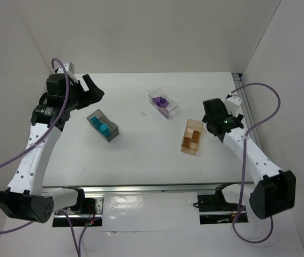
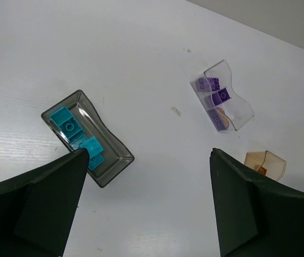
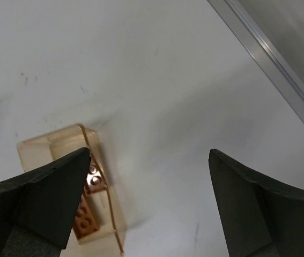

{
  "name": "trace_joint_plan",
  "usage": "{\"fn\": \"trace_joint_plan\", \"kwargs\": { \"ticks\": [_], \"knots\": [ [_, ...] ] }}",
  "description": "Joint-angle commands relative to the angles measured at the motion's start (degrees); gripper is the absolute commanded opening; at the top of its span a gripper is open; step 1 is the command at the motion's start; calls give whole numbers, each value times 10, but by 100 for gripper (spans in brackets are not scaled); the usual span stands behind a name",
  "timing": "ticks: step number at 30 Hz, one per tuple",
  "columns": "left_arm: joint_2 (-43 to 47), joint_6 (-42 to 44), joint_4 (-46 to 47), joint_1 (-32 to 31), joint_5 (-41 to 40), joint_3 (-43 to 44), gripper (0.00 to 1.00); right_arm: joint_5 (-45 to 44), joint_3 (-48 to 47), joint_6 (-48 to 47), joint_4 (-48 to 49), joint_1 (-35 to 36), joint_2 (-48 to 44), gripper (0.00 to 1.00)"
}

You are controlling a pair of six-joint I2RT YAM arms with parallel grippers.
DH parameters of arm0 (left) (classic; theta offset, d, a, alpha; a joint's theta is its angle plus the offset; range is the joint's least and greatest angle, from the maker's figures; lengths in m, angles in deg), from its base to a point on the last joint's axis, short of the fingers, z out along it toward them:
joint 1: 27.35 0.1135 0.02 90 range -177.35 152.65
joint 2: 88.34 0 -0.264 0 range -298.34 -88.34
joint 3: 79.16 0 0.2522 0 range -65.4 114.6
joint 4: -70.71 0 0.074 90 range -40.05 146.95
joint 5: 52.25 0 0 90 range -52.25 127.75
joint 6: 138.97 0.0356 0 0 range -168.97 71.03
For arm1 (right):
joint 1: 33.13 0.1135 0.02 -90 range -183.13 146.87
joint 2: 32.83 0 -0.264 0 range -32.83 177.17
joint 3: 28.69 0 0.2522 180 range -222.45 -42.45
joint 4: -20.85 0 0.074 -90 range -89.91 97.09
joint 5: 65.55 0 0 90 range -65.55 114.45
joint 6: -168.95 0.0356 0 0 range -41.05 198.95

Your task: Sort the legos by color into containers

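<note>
Above the surface (image 1: 141, 155), your left gripper (image 2: 147, 155) and right gripper (image 3: 149, 152) both gaped wide and empty. The grey container (image 1: 103, 126), left of centre, held the teal bricks (image 2: 68, 126). The clear container (image 1: 163, 104), upper centre, held the purple pieces (image 2: 221, 95), and the tan container (image 1: 192, 136), at right, the orange-brown bricks (image 3: 90, 182). Sorting looked finished, so you needed only to lift away without nudging them.

White table (image 1: 141, 160) boxed in by white walls (image 1: 157, 32) far, left and right. Aluminium rail (image 1: 157, 188) runs along its near edge, another strip (image 3: 269, 61) down the right side. Few small scuffs (image 2: 176, 111) on top.
</note>
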Motion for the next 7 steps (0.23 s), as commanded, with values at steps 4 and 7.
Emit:
{"fn": "trace_joint_plan", "kwargs": {
  "ticks": [4,7],
  "knots": [
    [41,23,17,4,-29,-15,99,-3,110,-3,72,1,-168,100],
    [65,28,22,4,-29,-27,99,-17,116,-8,75,1,-185,100]
  ]
}}
